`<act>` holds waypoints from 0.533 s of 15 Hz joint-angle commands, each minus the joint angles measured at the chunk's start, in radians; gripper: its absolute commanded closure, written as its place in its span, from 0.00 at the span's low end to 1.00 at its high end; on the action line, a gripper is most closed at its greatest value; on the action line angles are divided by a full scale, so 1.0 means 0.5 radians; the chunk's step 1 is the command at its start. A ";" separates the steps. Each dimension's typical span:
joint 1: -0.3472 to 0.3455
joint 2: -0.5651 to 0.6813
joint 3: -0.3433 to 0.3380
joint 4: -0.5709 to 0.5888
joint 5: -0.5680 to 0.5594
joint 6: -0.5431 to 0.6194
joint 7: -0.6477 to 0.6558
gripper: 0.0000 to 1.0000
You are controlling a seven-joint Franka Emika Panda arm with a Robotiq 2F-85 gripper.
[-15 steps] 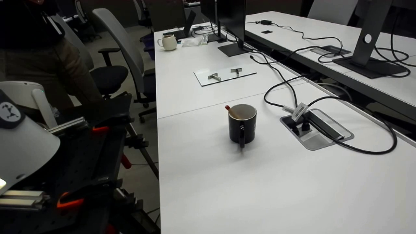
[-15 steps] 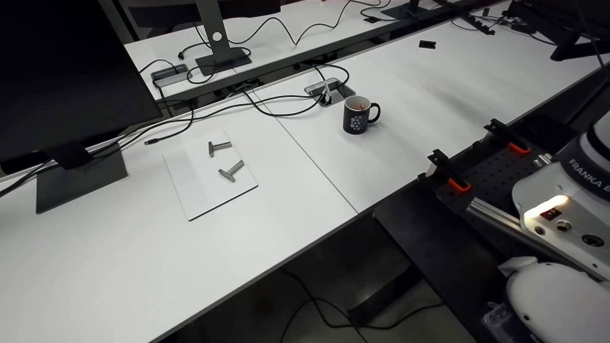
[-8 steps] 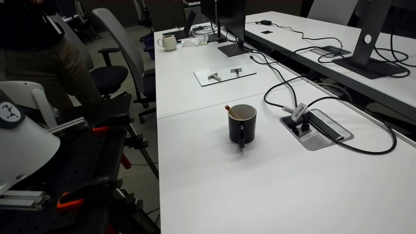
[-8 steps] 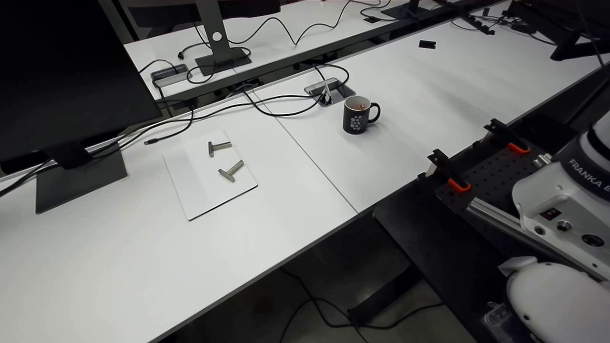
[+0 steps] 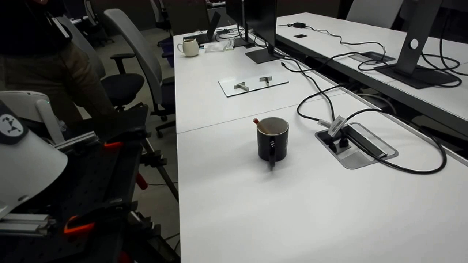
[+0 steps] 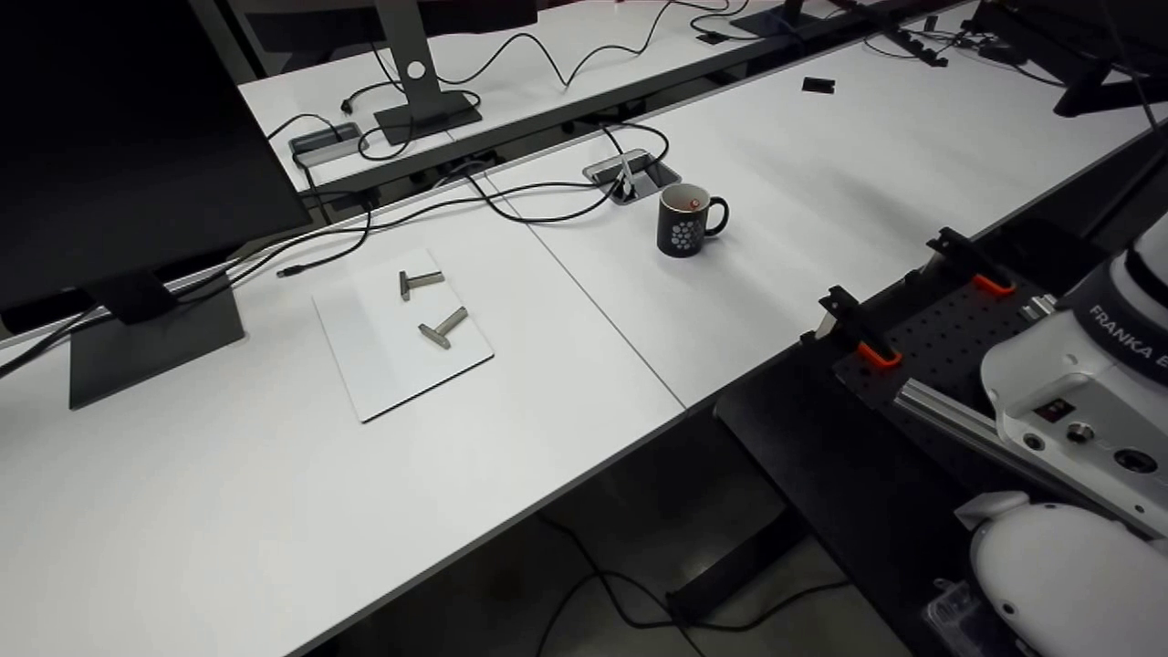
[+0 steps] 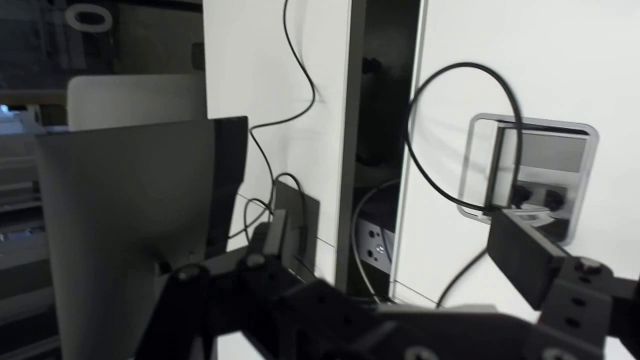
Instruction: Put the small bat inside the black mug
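Note:
The black mug (image 5: pixel 272 146) stands upright on the white table; it also shows in an exterior view (image 6: pixel 683 228). The small bat (image 5: pixel 264 128) leans inside it, its red end sticking up over the rim and the tan part going down into the mug. In an exterior view, only the bat's red end (image 6: pixel 693 204) shows within the mug's opening. My gripper (image 7: pixel 390 225) is in the wrist view, with its fingers wide apart and nothing between them. The gripper is out of both exterior views. Mug and bat are out of the wrist view.
A cable box (image 5: pixel 353 160) with black cables (image 5: pixel 409 170) lies beside the mug. A white board (image 6: pixel 383 347) with two metal T-shaped pieces lies on the table. Monitors (image 6: pixel 137 137) stand along the back. The wrist view shows a monitor's back (image 7: pixel 130 215) and the gap between tables.
The glowing light on the robot's base has gone out. Faint shadows on the table have shifted. The mug and bat have not moved.

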 commanded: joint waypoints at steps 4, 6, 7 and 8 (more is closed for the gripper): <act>-0.206 0.141 0.046 -0.104 -0.560 0.007 -0.079 0.00; -0.311 0.201 0.102 -0.101 -0.795 0.028 -0.043 0.00; -0.379 0.237 0.147 -0.090 -0.921 0.038 -0.021 0.00; -0.473 0.264 0.230 -0.065 -1.055 0.017 0.017 0.00</act>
